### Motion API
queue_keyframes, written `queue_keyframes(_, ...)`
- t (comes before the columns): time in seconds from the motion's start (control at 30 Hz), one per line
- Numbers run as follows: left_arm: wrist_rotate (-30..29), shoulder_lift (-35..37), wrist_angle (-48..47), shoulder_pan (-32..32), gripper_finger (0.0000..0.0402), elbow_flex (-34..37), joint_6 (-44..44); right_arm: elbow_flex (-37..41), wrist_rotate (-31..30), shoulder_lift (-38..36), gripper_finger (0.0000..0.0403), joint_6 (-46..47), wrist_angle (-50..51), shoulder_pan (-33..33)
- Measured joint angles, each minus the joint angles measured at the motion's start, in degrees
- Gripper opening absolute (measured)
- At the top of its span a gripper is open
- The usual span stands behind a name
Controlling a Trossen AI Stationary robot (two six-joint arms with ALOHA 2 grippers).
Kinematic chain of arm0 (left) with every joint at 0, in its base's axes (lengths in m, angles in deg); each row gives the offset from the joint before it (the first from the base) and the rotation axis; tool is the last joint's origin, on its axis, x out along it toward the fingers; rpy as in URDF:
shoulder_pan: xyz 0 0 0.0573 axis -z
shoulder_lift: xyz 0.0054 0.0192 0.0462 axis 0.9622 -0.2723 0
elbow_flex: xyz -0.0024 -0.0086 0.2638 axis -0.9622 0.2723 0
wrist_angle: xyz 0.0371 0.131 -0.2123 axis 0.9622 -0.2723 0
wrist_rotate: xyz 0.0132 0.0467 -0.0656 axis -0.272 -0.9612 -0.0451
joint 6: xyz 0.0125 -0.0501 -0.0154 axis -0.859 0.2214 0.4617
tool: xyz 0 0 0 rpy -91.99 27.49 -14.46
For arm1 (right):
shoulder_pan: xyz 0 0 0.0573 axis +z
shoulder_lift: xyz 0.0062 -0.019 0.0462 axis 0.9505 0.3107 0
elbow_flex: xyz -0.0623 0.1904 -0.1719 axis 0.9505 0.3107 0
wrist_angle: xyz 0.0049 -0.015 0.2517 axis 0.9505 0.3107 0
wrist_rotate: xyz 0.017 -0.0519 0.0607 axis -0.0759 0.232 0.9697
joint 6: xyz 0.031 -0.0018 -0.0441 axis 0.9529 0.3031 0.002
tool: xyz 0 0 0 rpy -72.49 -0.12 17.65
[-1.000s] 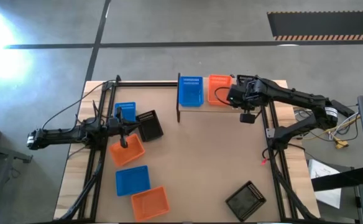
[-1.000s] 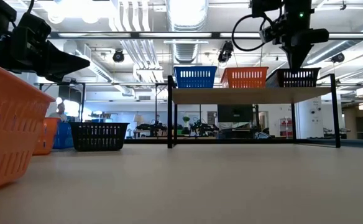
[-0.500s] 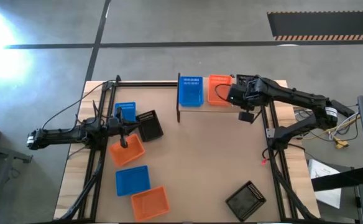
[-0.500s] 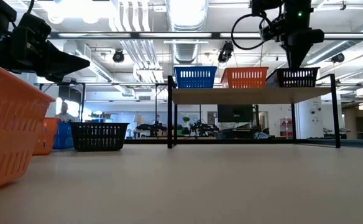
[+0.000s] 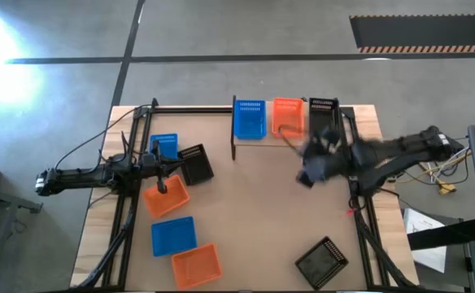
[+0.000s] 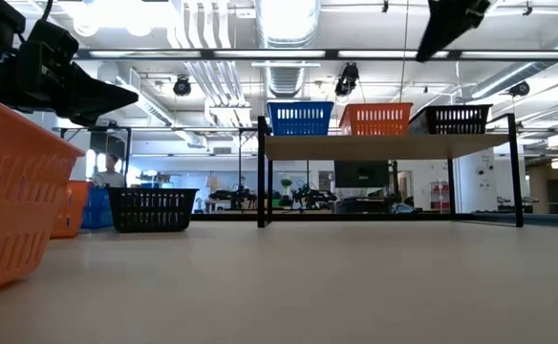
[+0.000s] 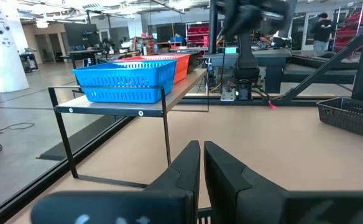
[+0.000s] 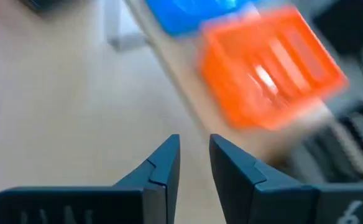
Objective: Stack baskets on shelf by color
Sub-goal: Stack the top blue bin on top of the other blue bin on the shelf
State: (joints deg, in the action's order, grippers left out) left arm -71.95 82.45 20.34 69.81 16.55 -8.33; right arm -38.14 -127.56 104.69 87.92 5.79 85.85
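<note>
The shelf (image 6: 384, 146) stands at the table's far edge and carries a blue basket (image 5: 250, 119), an orange basket (image 5: 287, 116) and a black basket (image 5: 323, 110) side by side. My right gripper (image 5: 311, 171) is blurred, in the air in front of the shelf, its fingers a little apart (image 8: 194, 165) and empty. My left gripper (image 5: 163, 185) hovers shut over an orange basket (image 5: 166, 197) on the table's left. Beside that one rest a blue basket (image 5: 164, 146) and a black basket (image 5: 195, 163).
Near the table's near edge lie a blue basket (image 5: 173, 234), an orange basket (image 5: 196, 264) and a black basket (image 5: 322, 262). Bare tabletop lies between the shelf and these. A person (image 6: 112, 170) stands in the room far behind the table.
My right gripper has drawn away from the black basket on the shelf, rising and swinging fast toward the table's near edge. The black basket stays on the shelf beside the orange one.
</note>
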Motion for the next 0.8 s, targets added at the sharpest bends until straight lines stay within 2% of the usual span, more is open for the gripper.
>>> queue_keyframes(0.1, 0.0, 0.0, 0.0, 0.0, 0.0006, 0.0, 0.0, 8.6, -9.0, 0.7, 0.0069, 1.1, -16.2, 9.9)
queue_keyframes(0.2, 0.0, 0.0, 0.0, 0.0, 0.0006, 0.0, 0.0, 18.5, -17.5, 3.8, 0.0062, -1.7, -36.6, 15.7)
queue_keyframes(0.27, 0.0, 0.0, 0.0, 0.0, 0.0006, 0.0, 0.0, 24.8, -19.8, 6.9, 0.0058, -4.8, -51.3, 17.0)
queue_keyframes(0.37, 0.0, 0.0, 0.0, 0.0, 0.0006, 0.0, 0.0, 33.0, -19.6, 13.0, 0.0053, -9.5, -71.4, 16.4)
queue_keyframes(0.47, 0.0, 0.0, 0.0, 0.0, 0.0006, 0.0, 0.0, 38.4, -15.6, 18.6, 0.005, -14.1, -88.7, 14.2)
queue_keyframes(0.57, 0.0, 0.0, 0.0, 0.0, 0.0006, 0.0, 0.0, 41.8, -5.4, 23.5, 0.0048, -18.3, -103.4, 10.7)
queue_keyframes(0.7, 0.0, 0.0, 0.0, 0.0, 0.0006, 0.0, 0.0, 43.2, 7.8, 30.3, 0.0048, -22.5, -118.6, 5.9)
queue_keyframes(0.8, 0.0, 0.0, 0.0, 0.0, 0.0006, 0.0, 0.0, 42.9, 12.2, 36.0, 0.0047, -23.2, -126.8, 3.7)
